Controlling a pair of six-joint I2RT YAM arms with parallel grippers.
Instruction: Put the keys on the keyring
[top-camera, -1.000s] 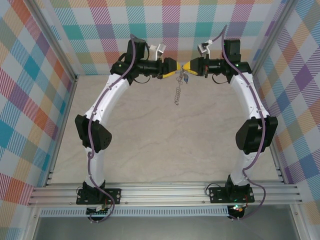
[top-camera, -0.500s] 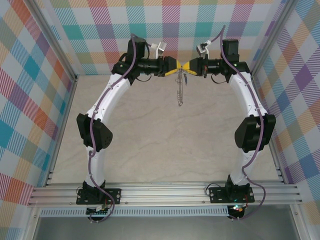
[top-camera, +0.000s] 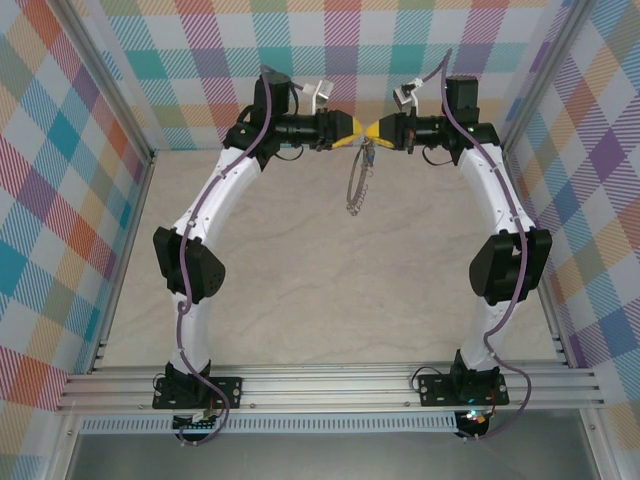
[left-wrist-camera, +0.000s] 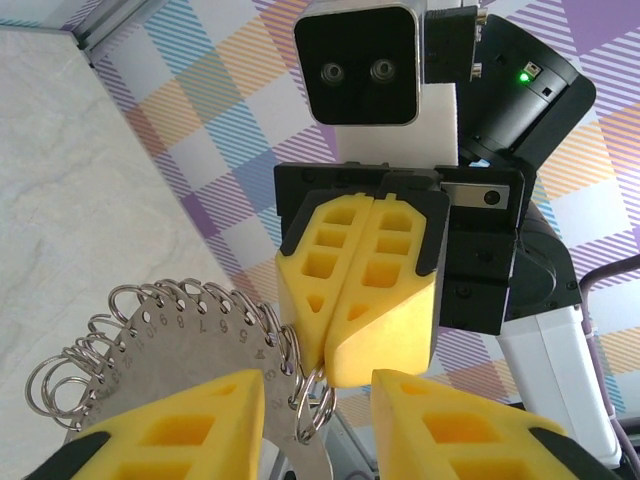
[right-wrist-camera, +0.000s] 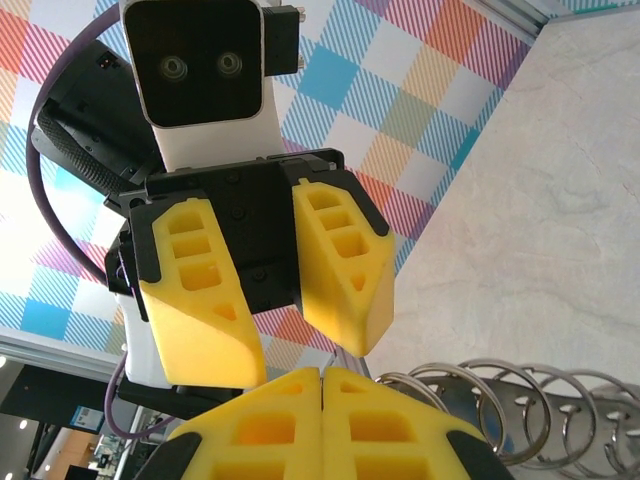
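Over the far end of the pale table (top-camera: 300, 300) the two grippers meet nose to nose, up in the air. The right gripper (top-camera: 378, 131) has its yellow fingers pressed tight together on the upper edge of the keyring (top-camera: 357, 185), which dangles below it. From the left wrist, close up, the keyring is a flat grey plate with numbers stamped along its curved edge. A row of small wire rings (left-wrist-camera: 70, 370) is threaded round that edge. The left gripper (top-camera: 348, 131) has its fingers apart, one to either side of the plate's edge just under the right's pinch, with nothing clamped that I can see. The key I cannot pick out for certain; anything that small near the fingers is too fine to tell. I'd say they are at the steadying step, with the left coming in for a second hold so that one ring can be worked. Next, the left fingers should close squarely on the plate or a ring without jogging it out of the right's narrow pinch, and the key must then be brought up to it.
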